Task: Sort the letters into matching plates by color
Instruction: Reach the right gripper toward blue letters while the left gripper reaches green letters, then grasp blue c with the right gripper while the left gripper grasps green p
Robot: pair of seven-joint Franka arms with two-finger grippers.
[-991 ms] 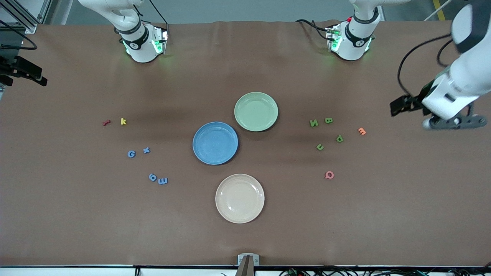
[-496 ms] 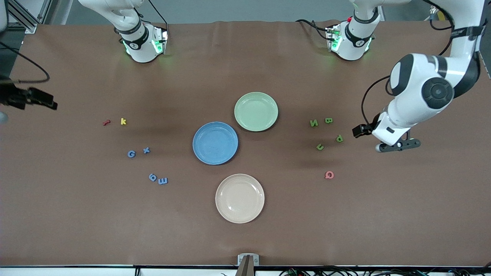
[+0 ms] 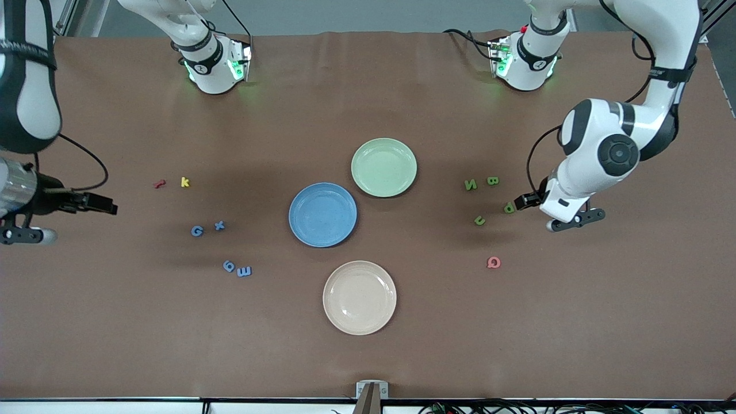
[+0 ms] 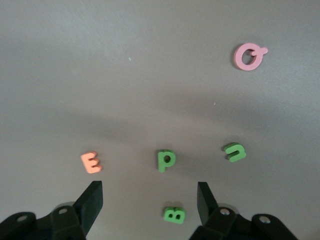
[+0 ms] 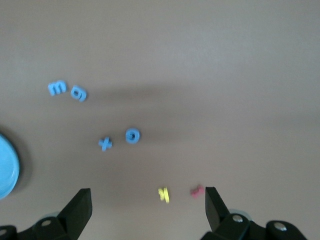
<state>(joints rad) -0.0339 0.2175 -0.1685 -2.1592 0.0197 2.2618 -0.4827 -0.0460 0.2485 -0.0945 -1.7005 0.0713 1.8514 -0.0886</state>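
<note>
Left hand (image 4: 149, 200) moved over green letters (image 4: 165, 160), fingers apart, right hand (image 5: 148, 205) apart

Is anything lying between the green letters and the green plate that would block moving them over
Nothing visible does. The green letters lie toward the left arm's end of the table, with bare brown table between them and the pale green plate.

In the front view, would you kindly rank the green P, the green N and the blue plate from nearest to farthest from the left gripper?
Measured from the left gripper, toward the left arm's end of the table:
1. Green P, just beside the gripper.
2. Green N, farther from the front camera than the P, toward the plates.
3. Blue plate, at the table's middle.
</note>
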